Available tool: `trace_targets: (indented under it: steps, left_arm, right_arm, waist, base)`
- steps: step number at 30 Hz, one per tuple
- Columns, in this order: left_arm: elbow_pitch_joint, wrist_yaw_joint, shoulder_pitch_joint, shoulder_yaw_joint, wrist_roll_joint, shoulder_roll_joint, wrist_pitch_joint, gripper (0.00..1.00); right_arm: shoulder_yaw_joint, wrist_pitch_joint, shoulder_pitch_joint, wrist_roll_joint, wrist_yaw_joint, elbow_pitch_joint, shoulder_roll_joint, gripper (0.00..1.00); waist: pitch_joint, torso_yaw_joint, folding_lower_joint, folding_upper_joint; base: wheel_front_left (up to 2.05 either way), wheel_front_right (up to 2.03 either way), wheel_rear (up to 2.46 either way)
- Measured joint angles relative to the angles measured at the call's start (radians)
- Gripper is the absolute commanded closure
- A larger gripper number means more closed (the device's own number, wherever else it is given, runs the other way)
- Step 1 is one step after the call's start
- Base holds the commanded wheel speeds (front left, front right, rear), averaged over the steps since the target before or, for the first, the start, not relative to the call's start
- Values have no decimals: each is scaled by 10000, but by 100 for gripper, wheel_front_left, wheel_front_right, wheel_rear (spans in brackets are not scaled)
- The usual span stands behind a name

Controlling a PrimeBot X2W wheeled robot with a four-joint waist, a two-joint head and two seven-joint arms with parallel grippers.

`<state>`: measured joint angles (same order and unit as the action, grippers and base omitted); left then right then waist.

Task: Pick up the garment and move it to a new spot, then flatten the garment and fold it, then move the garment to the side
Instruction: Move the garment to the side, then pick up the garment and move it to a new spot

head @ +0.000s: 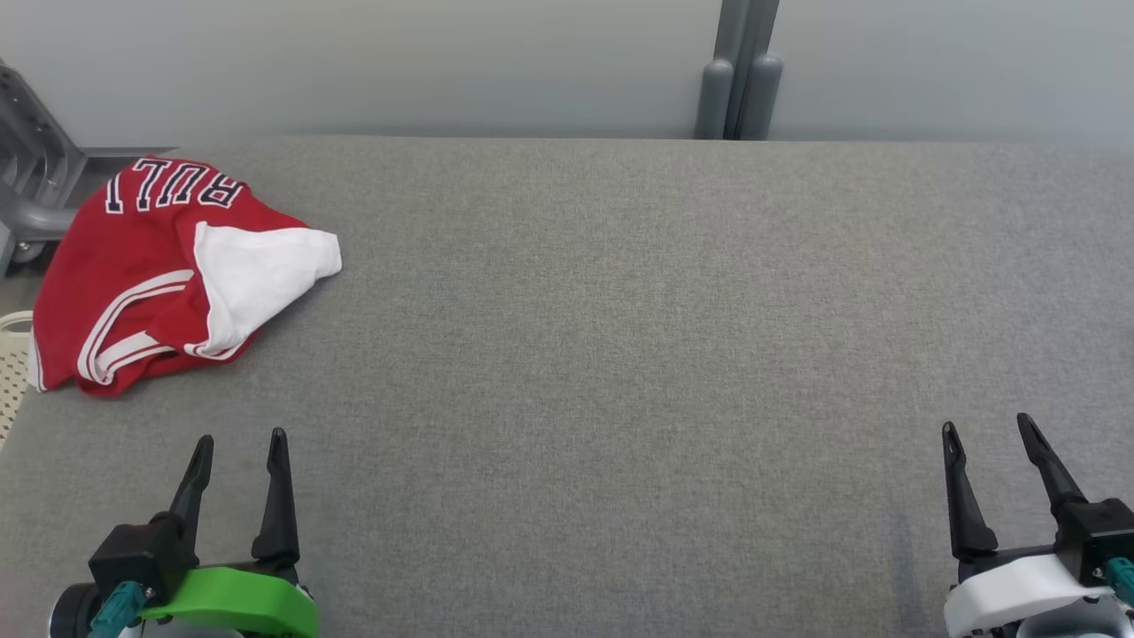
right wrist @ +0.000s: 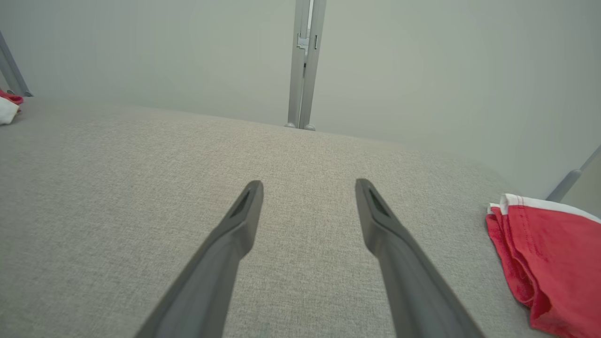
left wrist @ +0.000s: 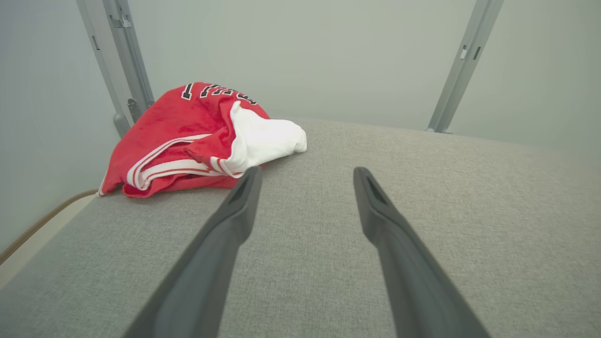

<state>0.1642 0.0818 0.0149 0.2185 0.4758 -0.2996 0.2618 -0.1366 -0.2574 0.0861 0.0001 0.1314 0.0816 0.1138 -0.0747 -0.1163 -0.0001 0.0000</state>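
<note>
**A:** Left gripper [head: 242, 439]: two dark fingers spread to their widest, nothing between them. Right gripper [head: 988, 424]: the same, wide and empty. Both sit low at the near edge of the grey padded table [head: 620, 354], tips pointing away from the robot. The tips do not touch the cover.

**B:** And the garment?

**A:** The garment [head: 151, 275] is a red jersey with white trim and dark-edged lettering. It is bunched in a heap at the table's far-left corner, with its left side at the rim. A white inner face is turned out toward the middle. It lies ahead of the left gripper and apart from it, and well apart from the right one.

**B:** Why are the jaws so wide?

**A:** My reading is a ready stance, with the pick-up not yet begun. A wide gape suits biting into a thick bunch of folds. The left arm is the nearer candidate. The broad grey stretch between the grippers looks like the place to lay it out.

**B:** Anything else?

**A:** A second red cloth [right wrist: 540, 253] with a white hem lies at the table's right side, near the right gripper. Whether it belongs to the task, I cannot tell. A grey post [head: 740, 80] stands behind the far edge.
</note>
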Motion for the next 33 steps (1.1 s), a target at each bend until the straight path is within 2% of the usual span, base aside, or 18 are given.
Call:
trace_targets:
  steps: [13,27,33]
  left_arm:
    - [119,-169,-682,-792,-313,437,6,0]
    - [244,-497,-769,-1047,-568,575,8,0]
    - [255,-566,-757,-982,-594,568,6,0]
  right_arm:
    - [326,-42,263,-144,0,234,-48,0]
    - [161,-46,288,-109,0,589,-259,0]
    - [368,-52,269,-4,0,437,-316,0]
  waist:
    - [966,-155,0,0]
    - [974,-156,0,0]
    - [974,-471,0,0]
  base:
    - [0,0,0]
    - [0,0,0]
    - [0,0,0]
